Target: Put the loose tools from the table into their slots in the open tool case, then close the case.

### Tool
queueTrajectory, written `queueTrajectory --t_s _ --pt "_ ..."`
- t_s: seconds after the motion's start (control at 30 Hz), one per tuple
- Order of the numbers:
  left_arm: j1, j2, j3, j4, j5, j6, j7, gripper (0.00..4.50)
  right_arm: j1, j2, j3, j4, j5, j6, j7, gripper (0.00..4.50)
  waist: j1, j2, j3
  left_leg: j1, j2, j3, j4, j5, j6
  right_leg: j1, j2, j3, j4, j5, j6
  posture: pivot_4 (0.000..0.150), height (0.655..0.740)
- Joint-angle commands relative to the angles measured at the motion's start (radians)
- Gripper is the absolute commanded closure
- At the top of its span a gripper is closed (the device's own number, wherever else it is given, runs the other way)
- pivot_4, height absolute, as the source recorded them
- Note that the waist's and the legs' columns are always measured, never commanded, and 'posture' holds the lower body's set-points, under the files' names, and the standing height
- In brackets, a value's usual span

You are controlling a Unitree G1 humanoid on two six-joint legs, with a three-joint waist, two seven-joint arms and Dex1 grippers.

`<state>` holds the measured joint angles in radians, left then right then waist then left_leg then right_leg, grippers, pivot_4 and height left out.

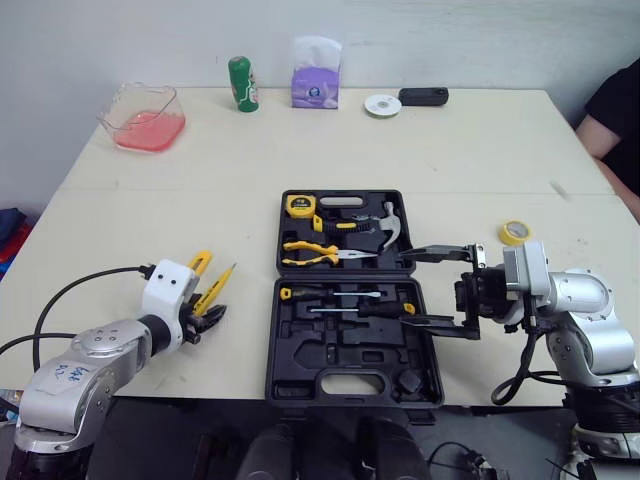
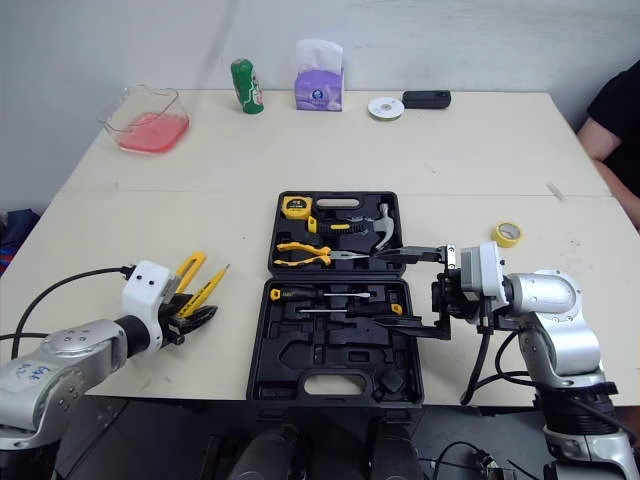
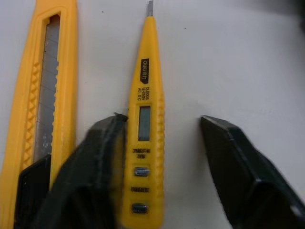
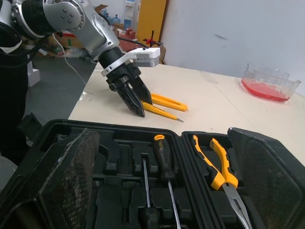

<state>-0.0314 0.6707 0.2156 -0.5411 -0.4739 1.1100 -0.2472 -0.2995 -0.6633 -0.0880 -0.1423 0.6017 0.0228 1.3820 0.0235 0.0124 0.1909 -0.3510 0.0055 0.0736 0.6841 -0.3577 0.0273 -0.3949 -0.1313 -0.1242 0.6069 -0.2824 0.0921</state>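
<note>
Straddling yellow tester pen (image 3: 144, 95): left gripper (image 3: 161, 124) jaws wide | looks light, hard, slippery; grab middle | right gripper (image 1: 402, 289) wide

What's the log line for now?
left gripper open astride tester | right gripper open over open case | knife on table
</note>
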Motion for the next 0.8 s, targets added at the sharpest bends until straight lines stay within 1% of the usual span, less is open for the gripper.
queueTrajectory --t_s 0.03,0.07,0.1,0.33,0.4,0.5,0.57,0.63,0.67,0.73,0.8 --pt "0.054 -0.003 -0.038 0.058 0.030 0.011 -0.015 3.50 0.007 -0.002 -0.014 -0.015 0.008 -0.012 0.000 0.00 0.000 0.000 0.000 0.000 0.000 0.000 0.000 0.000 0.000 0.000 0.000 0.000 0.000 0.000 0.000 0.150 0.7400" --pt "0.057 -0.005 -0.039 0.062 0.034 0.006 -0.018 3.92 0.007 -0.002 -0.014 -0.015 0.008 -0.012 0.000 0.00 0.000 0.001 0.000 0.000 0.000 0.000 0.000 0.000 0.000 0.000 0.000 0.000 0.000 0.000 0.000 0.150 0.7400" --pt "0.060 -0.006 -0.041 0.066 0.039 -0.001 -0.019 3.97 0.008 -0.003 -0.014 -0.016 0.007 -0.012 0.000 0.00 0.000 0.001 -0.001 0.000 0.000 0.000 0.000 0.000 0.000 0.000 0.000 0.000 0.000 0.000 0.000 0.150 0.7400" --pt "0.061 -0.011 -0.038 0.090 0.065 -0.062 -0.028 3.97 0.011 -0.006 -0.012 -0.019 0.003 -0.009 -0.002 0.00 0.000 0.003 -0.002 0.001 0.000 0.000 0.000 0.000 0.000 0.000 0.000 0.001 -0.001 0.000 0.000 0.150 0.7400" --pt "0.059 -0.019 -0.028 0.096 0.082 -0.126 -0.031 3.97 0.011 -0.007 -0.012 -0.018 0.001 -0.009 -0.001 0.00 0.000 0.003 -0.002 0.001 0.000 0.000 0.000 0.000 0.000 0.000 -0.001 0.001 -0.001 0.000 0.000 0.150 0.7400" --pt "0.057 -0.039 0.030 0.094 0.086 -0.281 -0.061 3.97 0.014 -0.015 -0.020 -0.012 -0.003 -0.014 0.004 0.00 0.001 0.003 -0.002 0.001 0.000 0.000 0.000 0.000 0.000 0.000 -0.001 0.001 -0.001 0.000 0.000 0.150 0.7400" --pt "0.061 -0.052 0.068 0.089 0.062 -0.371 -0.110 3.97 0.018 -0.022 -0.029 -0.009 -0.004 -0.016 0.006 0.00 0.000 0.002 -0.001 0.000 0.000 0.000 0.000 0.000 0.000 -0.001 -0.001 0.000 -0.001 0.000 0.000 0.150 0.7400" --pt "0.078 -0.020 0.100 0.073 0.040 -0.534 -0.251 3.97 0.032 -0.042 -0.051 0.001 -0.005 -0.021 0.012 0.00 -0.001 0.000 0.000 -0.001 0.000 0.000 0.000 0.000 0.000 -0.002 -0.001 0.000 -0.002 0.000 0.000 0.150 0.7400" --pt "0.088 0.005 0.115 0.062 0.029 -0.576 -0.313 3.97 0.040 -0.049 -0.065 0.004 -0.002 -0.017 0.004 0.00 0.000 -0.001 0.000 -0.002 0.001 0.000 0.000 -0.001 0.000 -0.003 -0.001 0.000 -0.001 0.000 0.000 0.150 0.7400" --pt "0.099 0.046 0.125 0.047 0.017 -0.604 -0.380 3.97 0.051 -0.054 -0.078 0.003 0.008 -0.006 -0.011 0.00 0.000 -0.001 0.001 -0.003 0.001 0.000 0.000 -0.001 0.001 -0.003 -0.001 -0.001 -0.001 0.000 0.000 0.150 0.7400" --pt "0.064 0.091 0.135 0.005 -0.028 -0.607 -0.442 3.97 0.081 -0.068 -0.090 -0.002 0.007 -0.011 0.002 0.00 0.000 -0.001 0.001 -0.003 0.000 0.000 0.000 -0.002 0.002 -0.002 -0.001 -0.001 -0.003 0.000 0.000 0.150 0.7400"
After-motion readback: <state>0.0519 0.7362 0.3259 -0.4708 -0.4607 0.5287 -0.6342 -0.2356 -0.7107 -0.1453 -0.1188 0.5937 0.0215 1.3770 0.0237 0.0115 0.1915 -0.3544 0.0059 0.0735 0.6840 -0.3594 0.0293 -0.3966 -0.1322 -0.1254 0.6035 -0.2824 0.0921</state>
